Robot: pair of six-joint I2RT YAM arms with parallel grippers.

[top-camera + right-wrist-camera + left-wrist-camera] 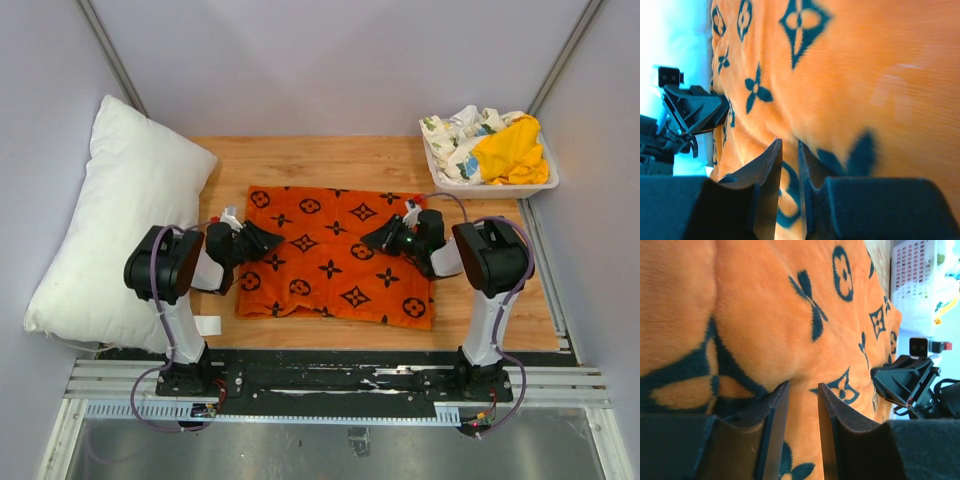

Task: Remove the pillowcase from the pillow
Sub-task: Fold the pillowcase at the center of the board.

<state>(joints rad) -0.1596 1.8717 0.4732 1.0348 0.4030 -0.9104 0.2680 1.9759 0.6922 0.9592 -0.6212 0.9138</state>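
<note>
left end effector [264, 240] and right end effector [376, 238] nearly closed on pillowcase [330, 265], grip unclear. pillow [120, 220] out, at 9 o'clock. risk: snagged fabric drags off counter [340, 160].

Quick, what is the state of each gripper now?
Left gripper: narrow gap, tips at the pillowcase; grip cannot be told.
Right gripper: same, cannot be told.

**Three Cameras, One Cloth**

The top camera looks down from high behind the arms [168, 300] at the whole table [330, 160]. Both wrist cameras sit very close to the pillowcase [335, 255], facing each other across its middle.
</note>
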